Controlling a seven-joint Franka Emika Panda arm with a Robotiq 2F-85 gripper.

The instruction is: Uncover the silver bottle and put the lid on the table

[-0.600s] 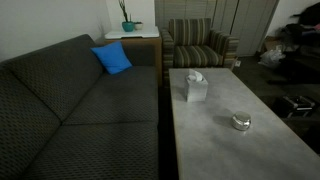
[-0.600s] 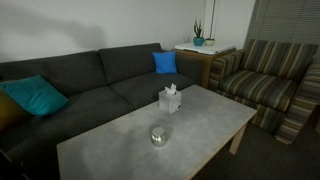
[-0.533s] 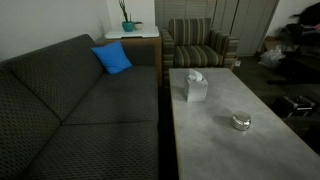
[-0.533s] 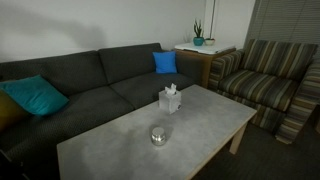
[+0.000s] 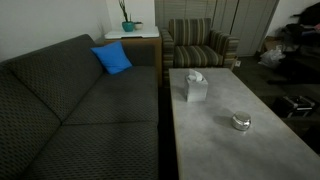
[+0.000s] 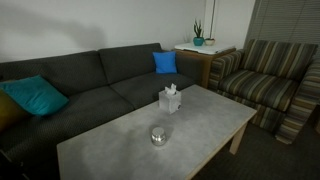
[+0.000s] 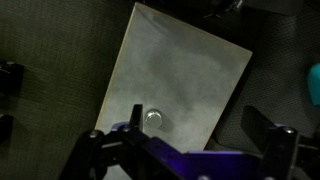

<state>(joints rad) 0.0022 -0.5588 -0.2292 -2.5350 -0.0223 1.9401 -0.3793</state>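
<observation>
The task is at its very first step, the approach: the lid (image 5: 241, 118) sits on the silver bottle (image 5: 241, 123), which stands on the tabletop (image 5: 215, 150) at about 4 o'clock from the tissue box (image 5: 195, 87). In the wrist view the pincer (image 7: 185, 148) hangs high above, its jaws wide apart and empty, the bottle just below the middle of the frame. The next move, I think, calls for descending and centring over the lid.

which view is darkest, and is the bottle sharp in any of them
The wrist view is darkest: dim and grainy, with the bottle only a small bright blob on the table. Both exterior views are evenly lit but soft; there the bottle shows a glint and no fine detail.
</observation>
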